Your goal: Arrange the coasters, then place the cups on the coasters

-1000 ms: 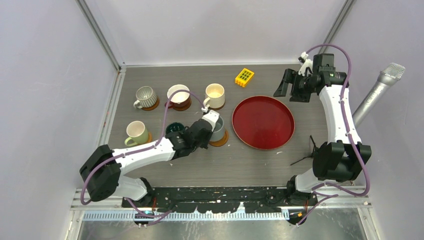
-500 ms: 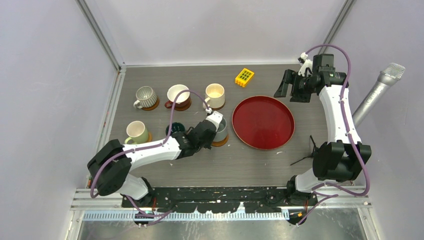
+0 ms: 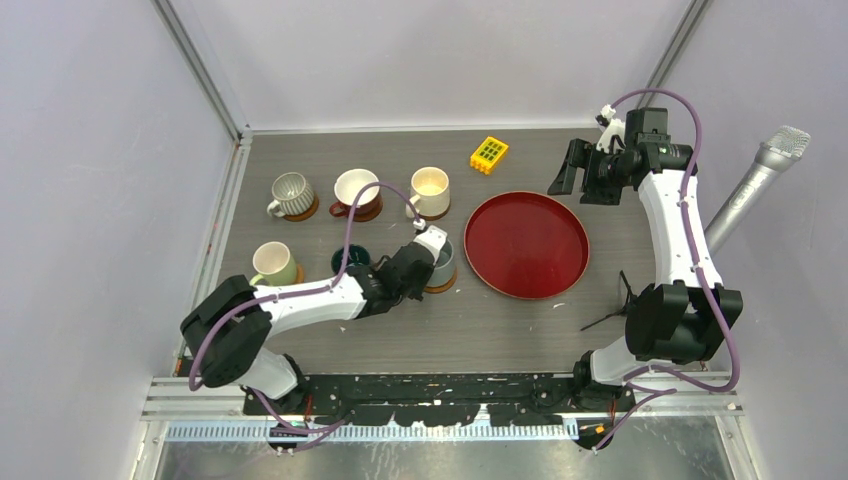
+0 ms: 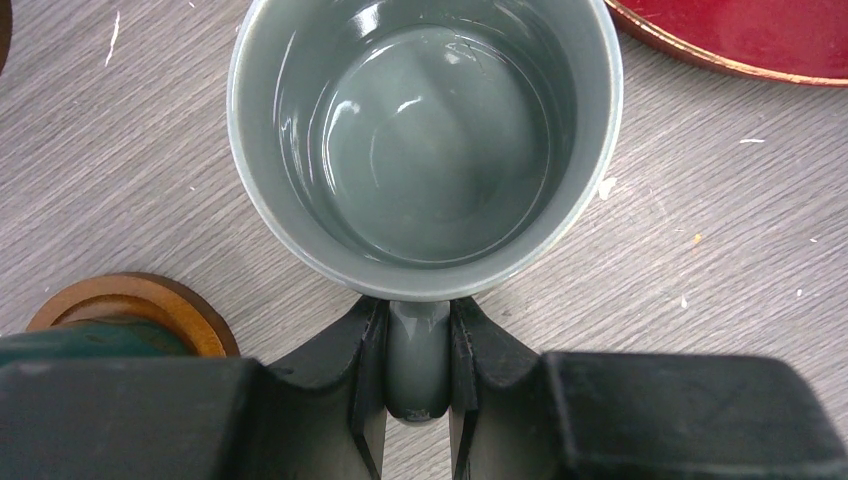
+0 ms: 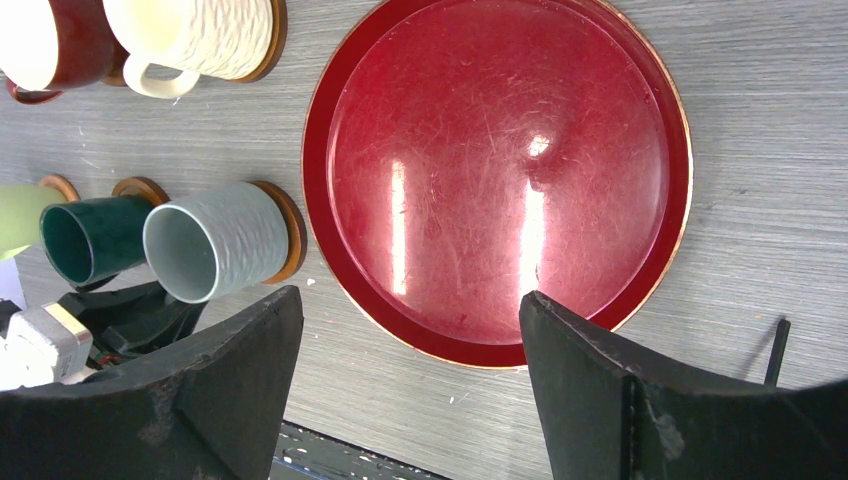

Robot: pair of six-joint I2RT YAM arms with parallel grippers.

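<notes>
Down at the near side, the left gripper is clenching the handle of the grey cup, one black finger pressing on each side of that little loop. The cup is standing upright, mouth open to the wrist camera, and the right wrist view is showing a coaster peeking out from under its base. I'm judging it seated or very nearly so, though the contact itself is hidden.

Handling-wise, this looks like glazed ceramic: stiff, slick and chippable, with enough weight to swing off-centre when held by the handle alone. Pinching the handle close to the cup wall looks the safest hold.

Just beside it, the dark teal cup is sitting on its own coaster, and the pale green cup is closing the near row. To the right, the red tray is lying just beside the grey cup.

Further back, the ribbed cup, the brown cup and the cream cup are lining up on coasters. Beyond them, a yellow block is lying alone, and the right gripper is hovering wide open, holding nothing.
</notes>
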